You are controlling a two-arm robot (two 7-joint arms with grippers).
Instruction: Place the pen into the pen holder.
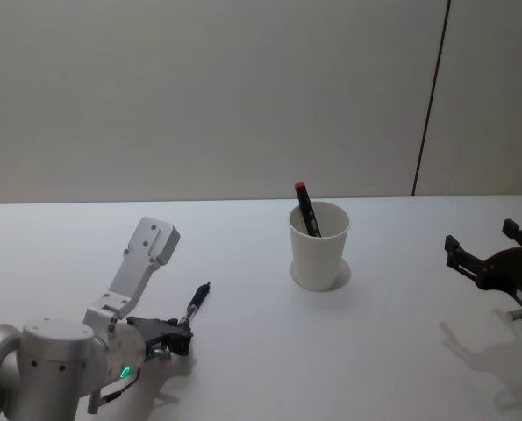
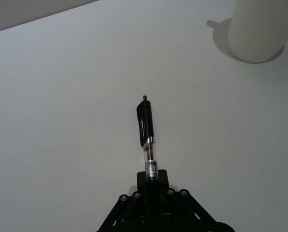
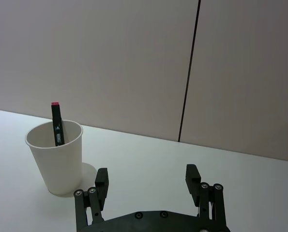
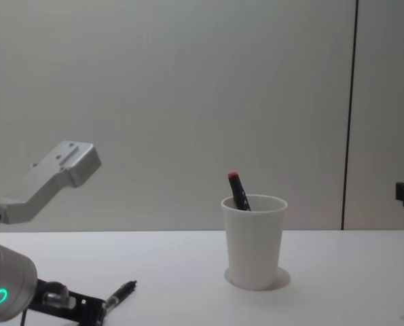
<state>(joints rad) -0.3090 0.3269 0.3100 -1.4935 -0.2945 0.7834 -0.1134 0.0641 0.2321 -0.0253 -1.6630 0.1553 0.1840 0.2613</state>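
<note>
Head view looks down on the pen holder [image 1: 318, 254] from above the desk [image 1: 243, 263]; chest view meets it side-on, lower. Right wrist view faces it close by; left wrist view, low over the desk, catches it farther off.

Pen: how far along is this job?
Done: a red-capped marker stands in the pen holder. In hand: the left gripper is shut on the pen, low over the table. Left: carry it across and drop it in. The right gripper sits open.
</note>
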